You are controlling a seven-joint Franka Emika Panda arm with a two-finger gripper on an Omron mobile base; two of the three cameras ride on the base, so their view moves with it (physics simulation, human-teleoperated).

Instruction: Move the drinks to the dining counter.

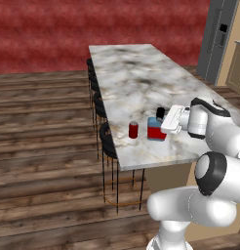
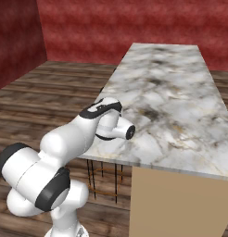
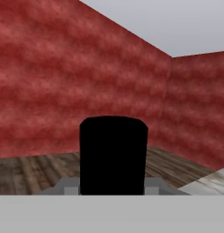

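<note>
The dining counter (image 1: 136, 73) runs away from me with its marbled top. A small dark-red can (image 1: 133, 130) stands upright near its front end. Just right of the can is the blue bottle (image 1: 156, 130) with a red label and a black cap (image 1: 160, 113). My gripper (image 1: 164, 118) reaches in from the right and is shut on the bottle's upper part. In the hand view the black cap (image 3: 113, 154) stands close up, right in front of my gripper (image 3: 113, 187). I cannot tell whether the bottle's base touches the top. In the right base view my arm hides both drinks in front of the counter (image 2: 180, 102).
Black bar stools (image 1: 106, 139) line the counter's left side over a wooden floor. A grey fridge (image 1: 217, 34) and a beige cabinet (image 1: 236, 63) stand at the far right. A red wall (image 1: 68, 29) closes the back. Marble top stretches beyond the drinks.
</note>
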